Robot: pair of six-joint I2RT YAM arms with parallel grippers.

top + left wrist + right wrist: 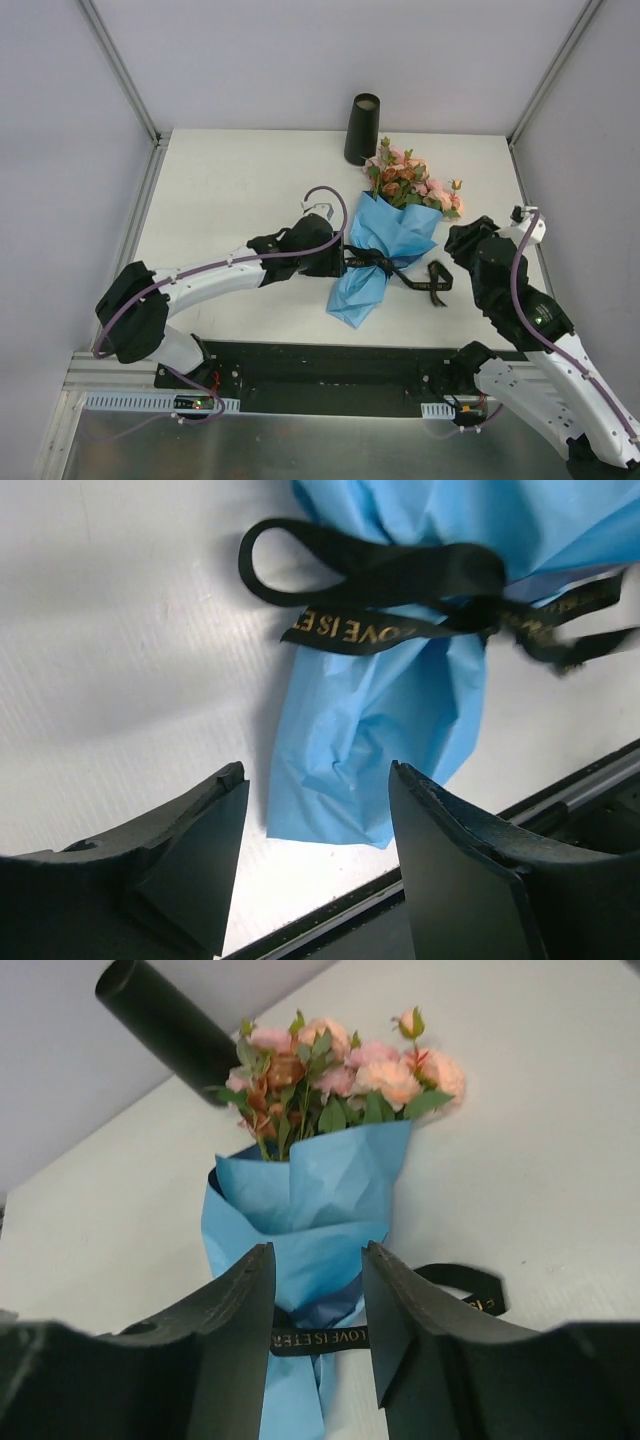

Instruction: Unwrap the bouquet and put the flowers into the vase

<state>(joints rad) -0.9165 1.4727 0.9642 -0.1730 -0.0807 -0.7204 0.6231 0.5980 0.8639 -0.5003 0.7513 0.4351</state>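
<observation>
Plainly, the black ribbon (pixel 350 632) on the bouquet (pixel 385 240) read "LOVE IS ET" in gold. The left hand (pixel 316 775) and right hand (pixel 318 1250) both stood spread, empty.

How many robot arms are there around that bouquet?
2. The left arm reaches in from the left of the bouquet; the right arm stands on its right. No others show.

White worktop (pixel 230 190), matte. The bouquet (pixel 390 235) lies flat right of centre, with the blooms toward the far edge and the wrapped end toward the near edge. A black ribbon (pixel 435 280) (gold lettering) is tied round the wrap, one loop trailing on the surface to the right. The black vase (pixel 362 130) stands upright at the far edge, just beside the blooms.
</observation>
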